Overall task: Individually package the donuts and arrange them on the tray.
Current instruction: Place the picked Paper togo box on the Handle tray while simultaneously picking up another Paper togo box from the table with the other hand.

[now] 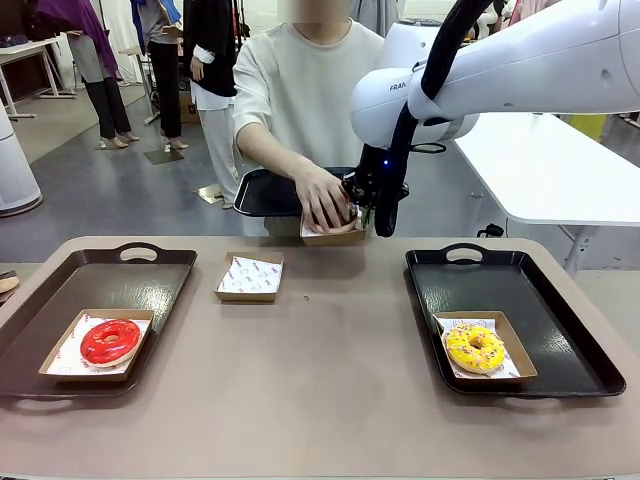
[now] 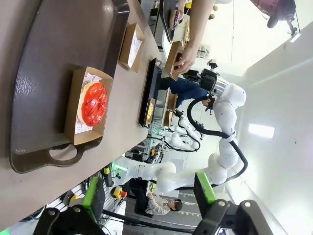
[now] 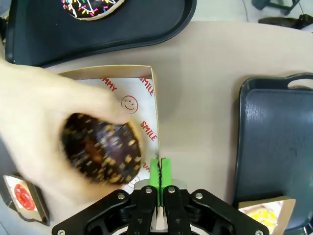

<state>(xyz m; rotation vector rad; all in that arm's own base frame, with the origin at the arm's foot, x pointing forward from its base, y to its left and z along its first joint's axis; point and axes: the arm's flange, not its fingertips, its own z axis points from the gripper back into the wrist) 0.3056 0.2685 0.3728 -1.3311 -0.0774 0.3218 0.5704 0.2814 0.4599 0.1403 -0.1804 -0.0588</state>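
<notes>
At the table's far edge a person's hand (image 1: 322,196) lowers a dark chocolate donut (image 3: 100,149) into an open cardboard box (image 1: 333,236). My right gripper (image 1: 362,206) is shut on that box's right wall (image 3: 155,142), its green pads (image 3: 154,172) pressed together. The red donut (image 1: 110,340) lies in a box on the left tray (image 1: 60,290). On the right tray (image 1: 560,330) the yellow sprinkled donut (image 1: 475,347) lies boxed. A sprinkled iced donut (image 3: 93,7) rests on a far dark tray (image 3: 98,34). My left gripper (image 2: 149,196) hangs open, well off from the red donut (image 2: 94,104).
An empty paper-lined box (image 1: 250,277) stands on the table between the trays, toward the back. The far dark tray (image 1: 265,192) juts over the table's far edge in front of the person. A white table (image 1: 540,170) stands at the back right.
</notes>
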